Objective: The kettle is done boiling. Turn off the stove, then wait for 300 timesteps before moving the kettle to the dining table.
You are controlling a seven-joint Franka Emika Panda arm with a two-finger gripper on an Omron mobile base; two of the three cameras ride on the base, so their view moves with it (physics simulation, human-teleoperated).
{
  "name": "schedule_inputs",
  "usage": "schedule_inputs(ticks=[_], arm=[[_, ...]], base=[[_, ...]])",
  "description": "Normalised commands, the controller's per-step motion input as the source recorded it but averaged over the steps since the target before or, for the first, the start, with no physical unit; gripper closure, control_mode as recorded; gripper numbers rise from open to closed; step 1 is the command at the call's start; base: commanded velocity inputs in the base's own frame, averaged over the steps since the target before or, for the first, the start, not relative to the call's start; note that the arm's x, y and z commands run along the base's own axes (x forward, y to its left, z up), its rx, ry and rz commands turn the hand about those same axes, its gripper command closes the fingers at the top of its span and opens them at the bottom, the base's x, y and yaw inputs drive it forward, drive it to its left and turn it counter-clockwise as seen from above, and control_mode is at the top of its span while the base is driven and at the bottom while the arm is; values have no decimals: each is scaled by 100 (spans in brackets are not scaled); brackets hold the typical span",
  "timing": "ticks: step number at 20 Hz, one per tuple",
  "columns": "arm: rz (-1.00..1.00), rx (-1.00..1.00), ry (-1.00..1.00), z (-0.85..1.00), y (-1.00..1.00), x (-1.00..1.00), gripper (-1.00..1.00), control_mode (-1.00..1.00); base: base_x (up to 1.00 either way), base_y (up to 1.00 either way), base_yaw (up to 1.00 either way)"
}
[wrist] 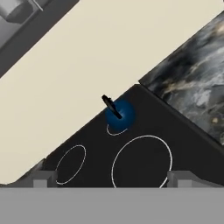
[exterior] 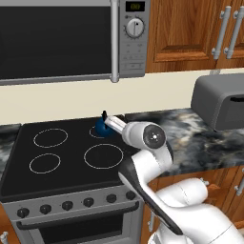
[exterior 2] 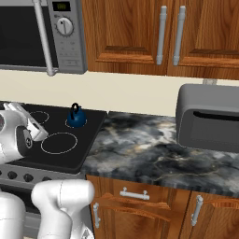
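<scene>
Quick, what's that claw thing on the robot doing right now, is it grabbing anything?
End effector: open, holding nothing; its fingertips stand wide apart, short of the kettle on the stove.

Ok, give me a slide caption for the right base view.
Blue kettle sits on the back right burner of the black stove, beside a marbled counter with a grey toaster oven.

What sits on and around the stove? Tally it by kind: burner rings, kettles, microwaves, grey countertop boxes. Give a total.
Burner rings: 4
Kettle: 1
Microwave: 1
Grey countertop box: 1
Total: 7
</scene>
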Motion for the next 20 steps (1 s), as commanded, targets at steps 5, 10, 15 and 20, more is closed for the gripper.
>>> schedule_inputs(ticks=[5, 10, 15, 20], arm=[[1, 0, 0, 0, -27, 20, -100, -100], [8, 0, 2, 0, -29, 33, -100, -100], [12, 0, 4, 0, -19, 41, -100, -100], [11, -2, 6, 0, -1, 39, -100, -100]], base=[[0, 0, 0], [0, 0, 0], [0, 0, 0], [0, 0, 0]])
